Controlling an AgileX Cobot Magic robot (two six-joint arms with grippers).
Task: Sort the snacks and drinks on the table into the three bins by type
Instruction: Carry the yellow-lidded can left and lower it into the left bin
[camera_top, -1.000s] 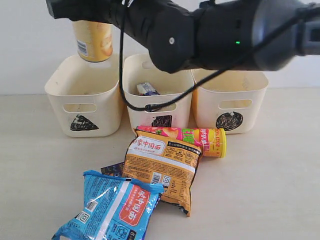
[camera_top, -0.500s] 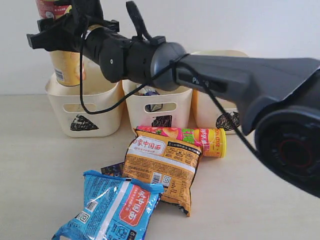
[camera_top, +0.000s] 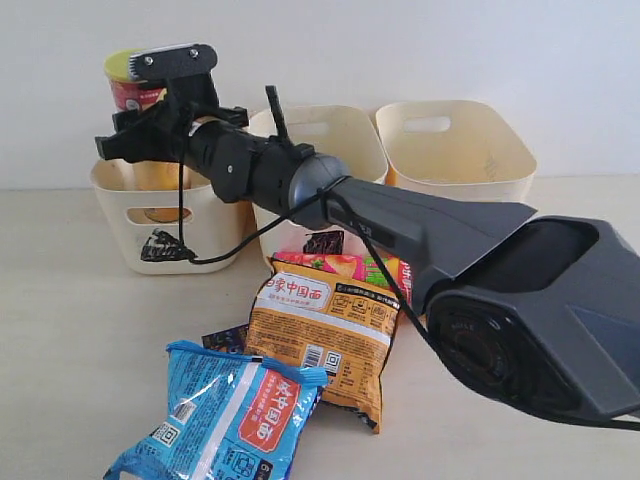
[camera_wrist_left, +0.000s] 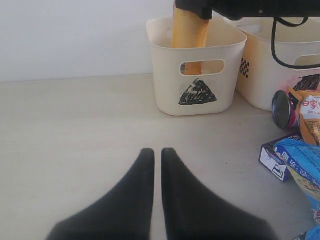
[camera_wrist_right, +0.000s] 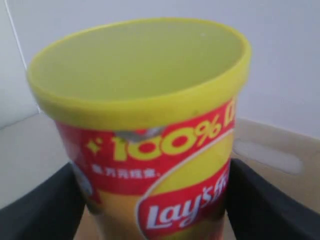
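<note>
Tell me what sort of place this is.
Probably a robot test bench: a bare pale table against a blank white wall, and the right gripper holding a Lay's tube inside a triangle-marked bin.

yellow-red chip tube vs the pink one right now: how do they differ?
Pose: the yellow-red tube is upright; the pink tube lies on its side.
Place: the yellow-red tube is inside the triangle bin; the pink tube is on the table, by the orange bag.
Grip: the right pincer clamps the yellow-red tube; nothing holds the pink tube.
Both are tall chip tubes.
</note>
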